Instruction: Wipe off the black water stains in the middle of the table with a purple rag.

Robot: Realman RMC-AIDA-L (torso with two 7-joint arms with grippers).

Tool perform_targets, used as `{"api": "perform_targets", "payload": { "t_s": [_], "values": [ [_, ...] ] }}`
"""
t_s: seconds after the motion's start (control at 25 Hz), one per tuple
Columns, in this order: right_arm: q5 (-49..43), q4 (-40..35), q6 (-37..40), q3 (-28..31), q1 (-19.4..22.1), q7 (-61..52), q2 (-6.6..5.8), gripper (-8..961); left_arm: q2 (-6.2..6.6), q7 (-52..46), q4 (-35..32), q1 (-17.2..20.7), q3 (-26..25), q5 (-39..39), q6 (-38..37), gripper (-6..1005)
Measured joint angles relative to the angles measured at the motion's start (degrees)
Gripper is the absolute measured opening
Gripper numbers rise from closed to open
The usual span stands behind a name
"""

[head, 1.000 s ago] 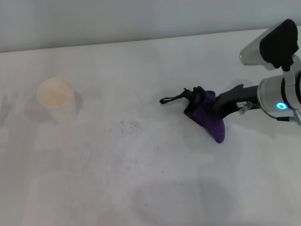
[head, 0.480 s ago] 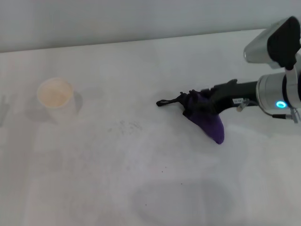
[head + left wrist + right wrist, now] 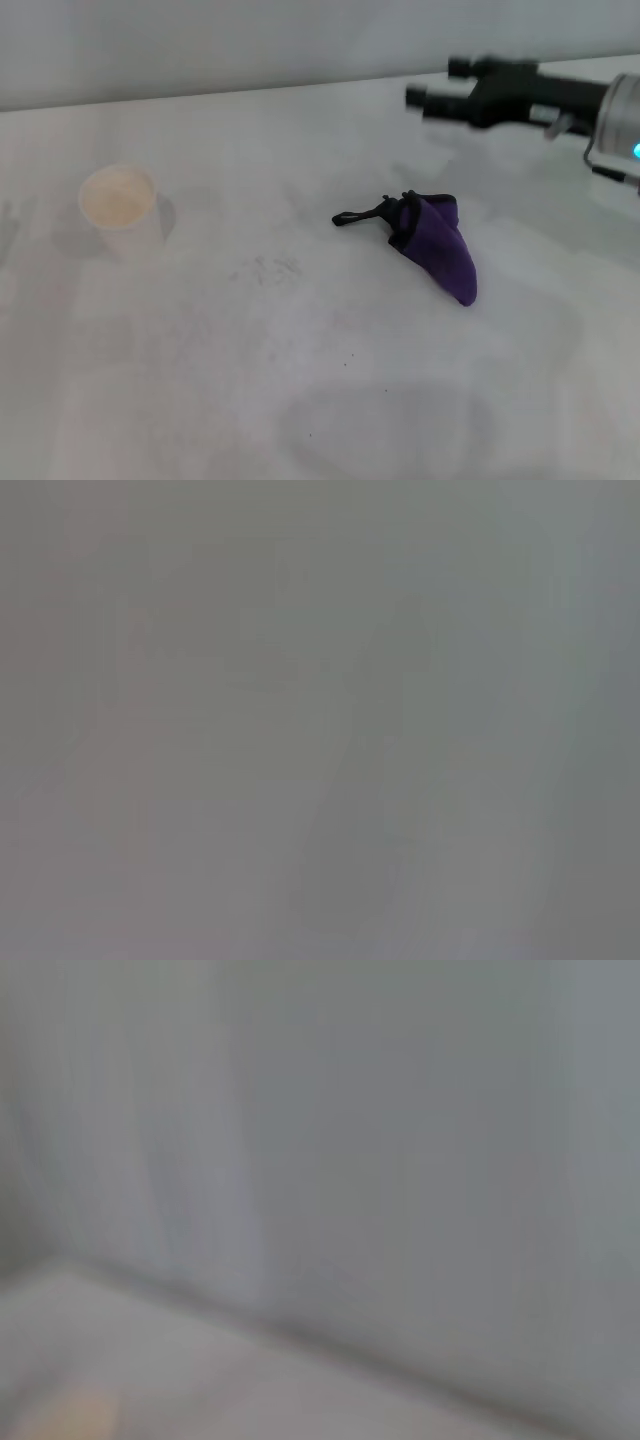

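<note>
Right gripper (image 3: 432,82) raised clear of the table (image 3: 200,400) at the 1 o'clock area of the head view, fingers apart, gripping nothing. Purple rag (image 3: 440,250) bunched on the table right of centre, at 6 o'clock from the gripper, loop tail pointing to 9 o'clock. Faint dark specks (image 3: 275,268) left of the rag; cream cup (image 3: 120,208) at 9 o'clock.

- My head camera looks forward and down over the worktop (image 3: 200,380).
- My left wrist camera shows only grey blur.
- My right wrist camera faces a wall above the worktop's edge.
</note>
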State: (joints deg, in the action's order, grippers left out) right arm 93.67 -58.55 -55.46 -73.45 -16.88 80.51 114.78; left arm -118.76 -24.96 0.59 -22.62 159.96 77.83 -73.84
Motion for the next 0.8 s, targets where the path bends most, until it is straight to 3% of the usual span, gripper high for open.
{"api": "perform_targets", "payload": {
  "t_s": [0.24, 0.44, 0.6, 0.8],
  "values": [
    [31.15, 17.25, -7.06, 5.47, -0.36, 29.22, 0.02, 877, -0.07, 0.00, -0.17, -0.83, 0.00, 2.67, 0.32, 886],
    [52.89, 36.46, -13.11, 6.35, -2.68, 61.02, 0.32, 876, -0.23, 0.00, -0.66, -1.38, 0.00, 5.15, 0.59, 886],
    [58.40, 44.00, -8.98, 7.65, -3.80, 75.49, 0.54, 875, -0.25, 0.01, -1.45, -1.98, 0.00, 7.09, 1.10, 886],
    [58.66, 45.91, -1.27, 10.49, -4.09, 76.13, 0.59, 873, -0.30, 0.41, -1.97, -2.36, 0.00, 9.20, 2.80, 886]
  ]
}}
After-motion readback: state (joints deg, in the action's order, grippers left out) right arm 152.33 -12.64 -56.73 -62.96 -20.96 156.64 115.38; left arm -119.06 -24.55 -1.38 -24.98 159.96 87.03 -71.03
